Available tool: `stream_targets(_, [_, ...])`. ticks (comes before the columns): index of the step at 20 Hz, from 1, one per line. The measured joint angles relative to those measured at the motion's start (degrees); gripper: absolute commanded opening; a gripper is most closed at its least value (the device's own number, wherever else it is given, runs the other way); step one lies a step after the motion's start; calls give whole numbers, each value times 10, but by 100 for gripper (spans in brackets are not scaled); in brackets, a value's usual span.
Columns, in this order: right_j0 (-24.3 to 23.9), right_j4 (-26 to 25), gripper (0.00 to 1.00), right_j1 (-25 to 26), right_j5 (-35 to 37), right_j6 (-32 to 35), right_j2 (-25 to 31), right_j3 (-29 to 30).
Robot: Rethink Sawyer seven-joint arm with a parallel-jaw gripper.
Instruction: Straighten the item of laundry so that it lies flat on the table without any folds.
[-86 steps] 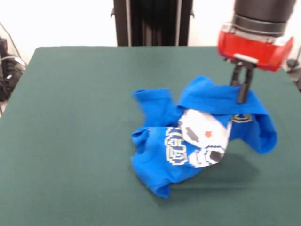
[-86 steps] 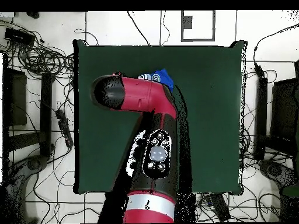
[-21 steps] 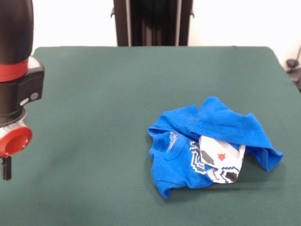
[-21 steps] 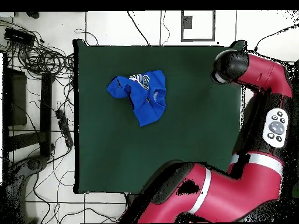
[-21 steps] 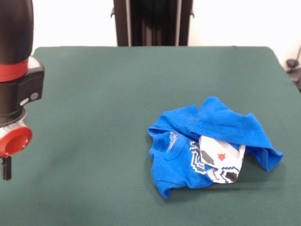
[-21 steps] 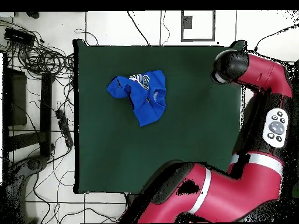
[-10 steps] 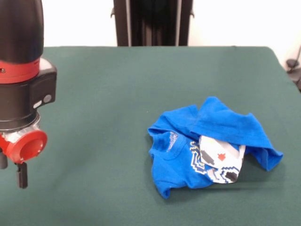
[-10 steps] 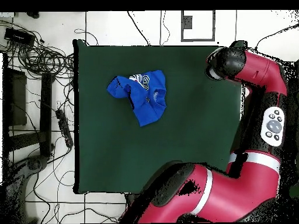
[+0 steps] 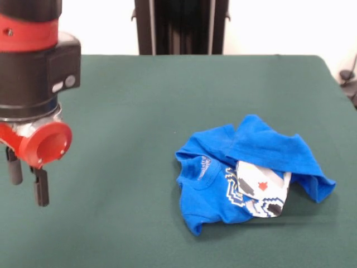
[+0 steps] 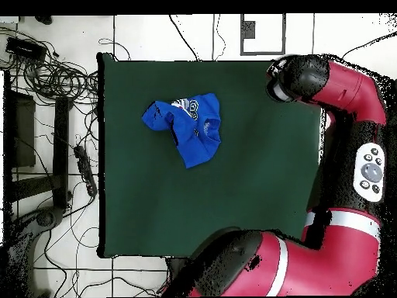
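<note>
The item of laundry [image 9: 251, 170], a small bright blue T-shirt, lies crumpled on the green table [image 9: 139, 100], right of centre in the front view. It is folded over itself, and part of its white-grey pixel print shows. In the overhead view it lies in the upper left part of the table [image 10: 186, 124]. My gripper [image 9: 25, 178] hangs empty at the left of the front view, far from the shirt, with its two dark fingers [image 9: 40, 187] apart and open. In the overhead view the arm's head [image 10: 298, 77] sits over the table's upper right corner.
The robot's black pedestal [image 9: 181, 27] stands at the table's far side. The red arm [image 10: 341, 194] curves along the right and bottom edges of the table in the overhead view. Cables and equipment [image 10: 46, 70] lie on the floor around the table.
The gripper let go of the shirt and moved away to the table's other side. The shirt dropped and lies in a crumpled heap. In the last half second the gripper shifted slightly inward.
</note>
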Motion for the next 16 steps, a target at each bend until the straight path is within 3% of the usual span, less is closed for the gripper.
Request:
stream_targets(9, [4, -7, 100, -16, 0, -10, 25, 5])
stream_targets(16, [6, -34, 100, -10, 0, -52, 45, 6])
